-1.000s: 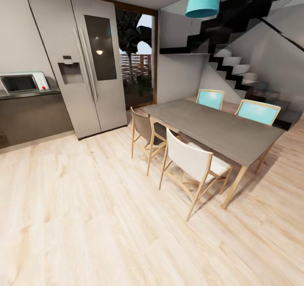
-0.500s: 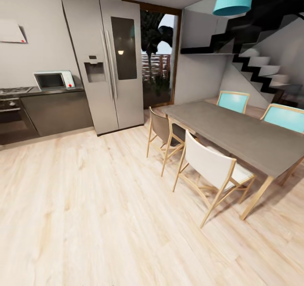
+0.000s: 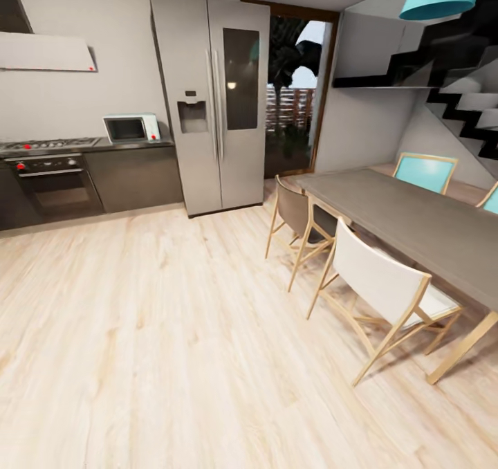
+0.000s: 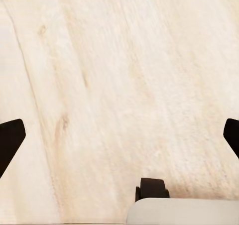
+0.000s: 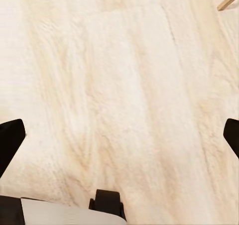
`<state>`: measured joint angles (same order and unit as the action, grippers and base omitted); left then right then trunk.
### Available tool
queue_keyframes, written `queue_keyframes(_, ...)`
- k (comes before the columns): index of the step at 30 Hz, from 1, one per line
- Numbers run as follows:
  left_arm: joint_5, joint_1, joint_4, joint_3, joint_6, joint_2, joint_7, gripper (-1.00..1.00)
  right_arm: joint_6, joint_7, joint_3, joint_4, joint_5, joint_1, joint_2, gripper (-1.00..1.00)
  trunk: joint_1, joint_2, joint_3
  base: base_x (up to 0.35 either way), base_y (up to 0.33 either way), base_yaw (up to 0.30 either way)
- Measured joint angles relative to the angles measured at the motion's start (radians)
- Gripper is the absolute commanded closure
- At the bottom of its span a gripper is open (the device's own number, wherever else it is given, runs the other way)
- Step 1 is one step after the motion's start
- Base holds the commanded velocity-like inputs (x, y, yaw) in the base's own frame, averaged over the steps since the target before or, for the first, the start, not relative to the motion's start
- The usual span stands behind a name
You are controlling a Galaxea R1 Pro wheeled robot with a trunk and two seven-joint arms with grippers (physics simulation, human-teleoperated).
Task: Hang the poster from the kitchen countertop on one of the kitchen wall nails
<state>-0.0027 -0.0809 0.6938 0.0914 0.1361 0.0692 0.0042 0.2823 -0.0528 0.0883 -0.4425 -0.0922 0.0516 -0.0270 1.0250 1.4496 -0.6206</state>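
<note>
Robot in transit across the pale wood-plank floor, poster not yet found.

Both claws, the left gripper and right gripper, hang spread wide and empty over the floor. The dark grey kitchen counter with its small white microwave lies ahead to the left (so the left arm looks nearer); no poster shows, so its long axis cannot be judged.
</note>
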Motion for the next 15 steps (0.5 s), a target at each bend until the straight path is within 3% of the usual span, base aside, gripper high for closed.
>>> queue_keyframes(12,0.0,0.0,0.0,0.0,0.0,0.0,0.0,-1.0,0.0,0.0,0.0,0.0,0.0,0.0,0.0,-1.0,0.0,0.0,-0.005,0.0,0.0,0.278)
queue_keyframes(15,0.0,0.0,0.0,0.0,-0.001,0.0,0.0,-1.0,-0.003,0.003,0.001,0.0,0.0,0.0,-0.001,-1.0,0.0,0.0,-0.006,0.02,-0.028,0.087)
